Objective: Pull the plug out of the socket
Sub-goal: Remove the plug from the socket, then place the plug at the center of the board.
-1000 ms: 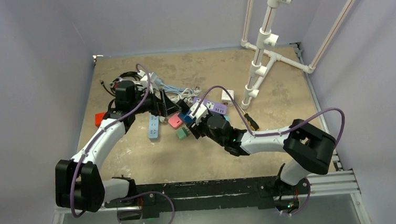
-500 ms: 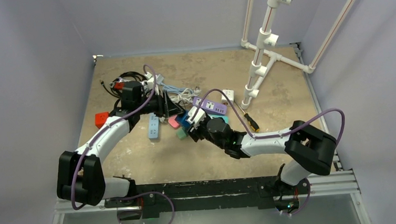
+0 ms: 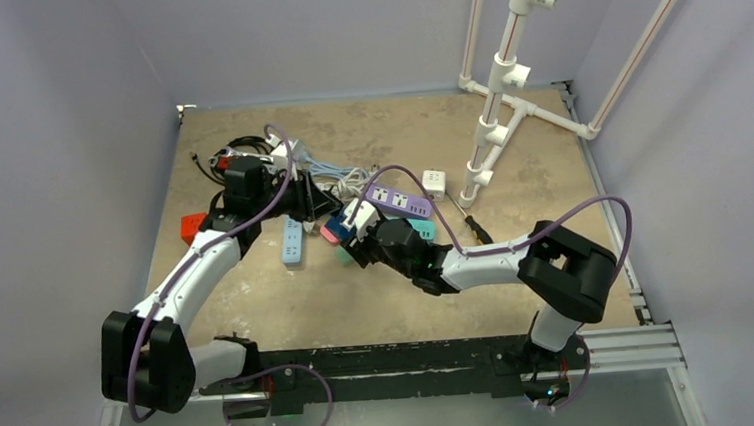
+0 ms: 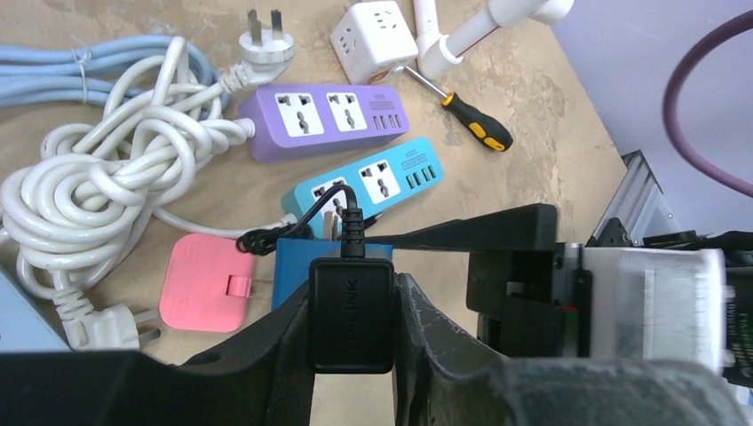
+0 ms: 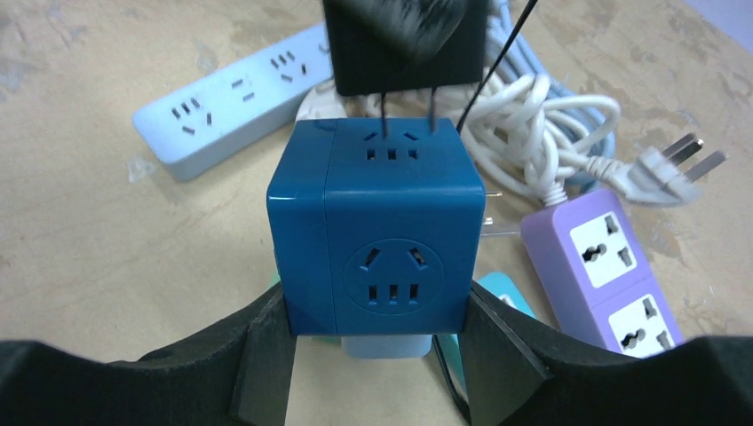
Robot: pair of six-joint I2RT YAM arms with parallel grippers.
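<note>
**Item 1.** Left end effector [image 4: 352,293]: closed narrow on the black plug [image 4: 351,319], one finger pressed to each side of its body.

**Item 2.** Black plug: thin black lead running from its far end. It stood against one face of the blue cube socket [image 5: 373,213], two metal prongs bare between plug body and cube and reaching the cube's face at its slots. How deep they sat could not be told.

**Item 3.** Right end effector [image 5: 373,302]: holding the blue cube socket, fingers on opposite side faces, near the middle of the counter [image 3: 511,184].

**Item 4.** Loose on the counter:
- purple power strip [image 4: 324,120]
- teal power strip [image 4: 373,182], just beside the purple one
- pink adapter [image 4: 202,282]
- coiled white cable [image 4: 98,195]
- white cube socket [image 4: 373,40]
- screwdriver [image 4: 475,122]
- pale blue power strip [image 5: 231,98]
</note>
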